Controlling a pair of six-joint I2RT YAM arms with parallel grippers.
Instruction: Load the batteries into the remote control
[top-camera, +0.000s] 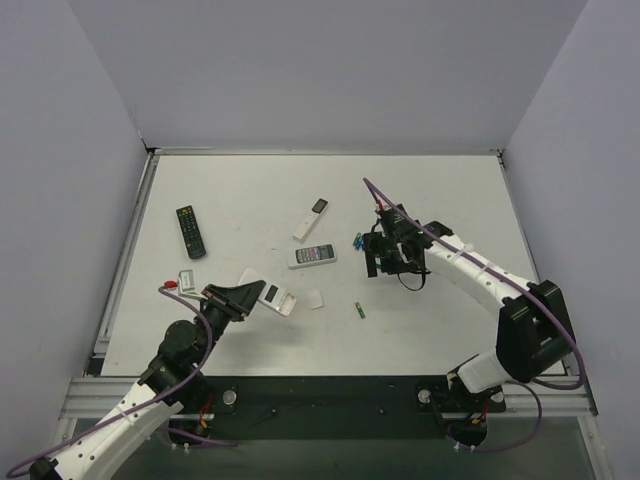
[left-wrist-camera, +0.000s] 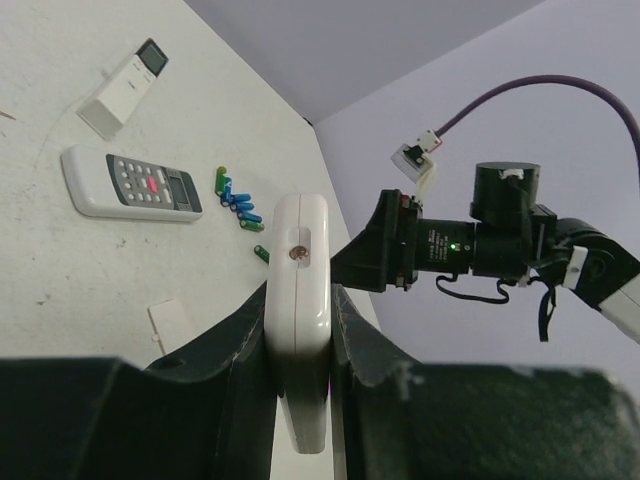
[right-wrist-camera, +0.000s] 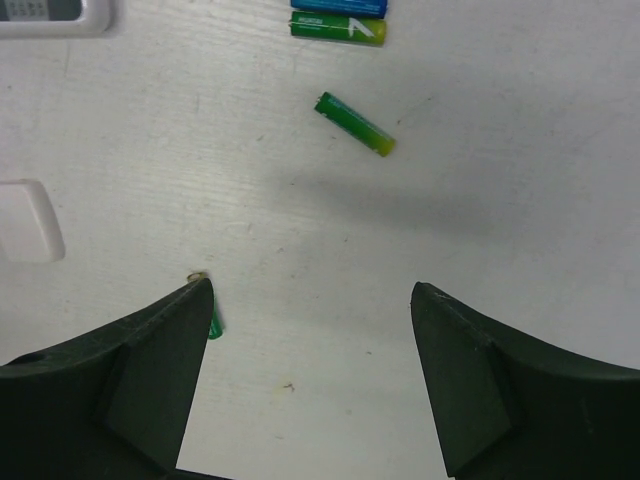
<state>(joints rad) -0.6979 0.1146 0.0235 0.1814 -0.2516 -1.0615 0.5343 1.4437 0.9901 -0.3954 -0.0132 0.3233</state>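
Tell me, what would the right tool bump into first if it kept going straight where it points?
Most likely the bare white table top, seen between the open right tool's fingers. A small green cylindrical battery lies further ahead, though depth is hard to judge.

**Materials and Finishes at the Worktop**

The worktop (right-wrist-camera: 300, 210) is seen as a white, matt surface, slightly rough, marked with fine scratches and small dark specks. The remote control (left-wrist-camera: 298, 340) is made of smooth white plastic with a soft sheen, and a small metallic-looking part is set in a recess of it. The left fingers (left-wrist-camera: 225, 385) and the right fingers (right-wrist-camera: 140, 385) are formed of dark plastic, matt and finely grained. The batteries (right-wrist-camera: 355, 124) are wrapped in glossy printed film, green and blue; a small metal cap is seen on one of them. A smooth purple sheath is noted on the cable (left-wrist-camera: 545, 92). The loose white cover (right-wrist-camera: 25, 222) appears as smooth plastic.
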